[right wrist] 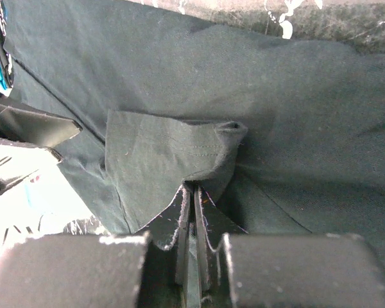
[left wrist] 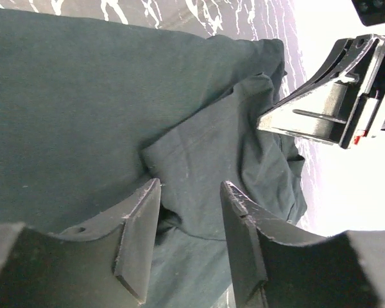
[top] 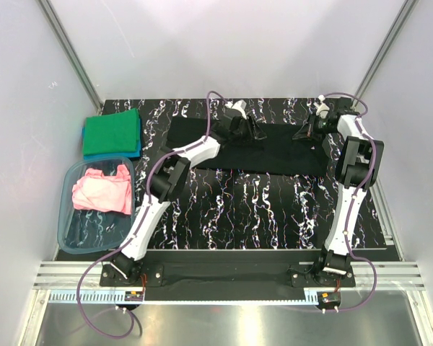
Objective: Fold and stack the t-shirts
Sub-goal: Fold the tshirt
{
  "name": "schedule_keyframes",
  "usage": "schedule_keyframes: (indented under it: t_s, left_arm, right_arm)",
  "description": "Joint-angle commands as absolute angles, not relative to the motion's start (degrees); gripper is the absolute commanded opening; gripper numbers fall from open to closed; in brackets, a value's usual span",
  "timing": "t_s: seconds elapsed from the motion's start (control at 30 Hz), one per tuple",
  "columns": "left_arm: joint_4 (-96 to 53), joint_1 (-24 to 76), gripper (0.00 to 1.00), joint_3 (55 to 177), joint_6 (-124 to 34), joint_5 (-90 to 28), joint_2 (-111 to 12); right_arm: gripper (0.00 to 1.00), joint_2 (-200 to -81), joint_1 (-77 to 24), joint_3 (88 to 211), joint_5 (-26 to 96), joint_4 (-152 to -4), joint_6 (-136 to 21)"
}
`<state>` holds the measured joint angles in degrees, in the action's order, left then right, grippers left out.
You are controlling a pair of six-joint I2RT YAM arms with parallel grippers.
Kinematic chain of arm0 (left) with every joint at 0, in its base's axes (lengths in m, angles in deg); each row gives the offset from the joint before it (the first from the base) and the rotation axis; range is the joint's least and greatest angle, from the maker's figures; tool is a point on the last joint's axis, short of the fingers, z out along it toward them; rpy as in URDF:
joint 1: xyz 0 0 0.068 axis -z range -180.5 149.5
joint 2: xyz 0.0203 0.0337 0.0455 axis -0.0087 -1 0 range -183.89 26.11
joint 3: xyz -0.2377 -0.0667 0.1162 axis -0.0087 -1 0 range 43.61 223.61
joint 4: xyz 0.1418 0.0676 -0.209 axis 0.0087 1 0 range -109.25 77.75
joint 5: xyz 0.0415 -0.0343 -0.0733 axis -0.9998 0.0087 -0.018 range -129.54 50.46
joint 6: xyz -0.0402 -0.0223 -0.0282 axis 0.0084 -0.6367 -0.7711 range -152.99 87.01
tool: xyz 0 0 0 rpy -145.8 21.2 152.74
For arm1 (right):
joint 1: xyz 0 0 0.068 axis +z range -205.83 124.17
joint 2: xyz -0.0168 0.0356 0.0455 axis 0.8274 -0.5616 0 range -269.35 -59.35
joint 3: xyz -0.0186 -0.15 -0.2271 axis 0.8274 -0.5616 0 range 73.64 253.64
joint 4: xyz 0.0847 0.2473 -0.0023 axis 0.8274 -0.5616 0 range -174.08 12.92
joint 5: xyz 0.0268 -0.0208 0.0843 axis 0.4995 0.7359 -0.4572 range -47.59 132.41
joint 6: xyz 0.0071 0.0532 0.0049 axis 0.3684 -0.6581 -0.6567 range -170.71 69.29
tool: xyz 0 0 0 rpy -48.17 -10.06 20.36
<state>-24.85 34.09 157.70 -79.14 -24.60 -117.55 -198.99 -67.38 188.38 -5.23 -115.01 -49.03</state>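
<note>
The black t-shirt [top: 274, 155] lies spread across the far middle of the table. My left gripper [top: 250, 130] hovers over its far edge. In the left wrist view the gripper [left wrist: 191, 189] is open, and a raised fold of the black shirt [left wrist: 205, 154] lies between and beyond the jaws. My right gripper [top: 304, 133] is at the shirt's far right. In the right wrist view it [right wrist: 194, 187] is shut on a lifted flap of the black shirt [right wrist: 167, 154]. The green shirt [top: 112, 134] lies folded on the blue shirt [top: 119, 154] at far left. The pink shirt [top: 101, 189] lies crumpled in the tub.
The clear blue-tinted tub [top: 69, 232] stands at the left edge of the black marbled table [top: 238, 209]. White walls close in the back and sides. The two grippers are close together; the right one shows in the left wrist view [left wrist: 333, 109].
</note>
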Motion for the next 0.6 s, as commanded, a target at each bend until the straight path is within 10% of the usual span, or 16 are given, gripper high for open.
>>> schedule_keyframes:
  t_s: [0.0,0.57]
  left_arm:
    - [-25.3,34.7,0.46,160.9,-80.0,-27.5,-119.1]
    - [-21.9,34.9,0.41,169.9,-83.3,-29.0,-124.9]
  right_arm:
    - [0.10,-195.3,-67.3,188.4,-6.3,-113.9,-48.2]
    - [0.11,-194.3,-67.3,187.1,-6.8,-113.3,-47.7]
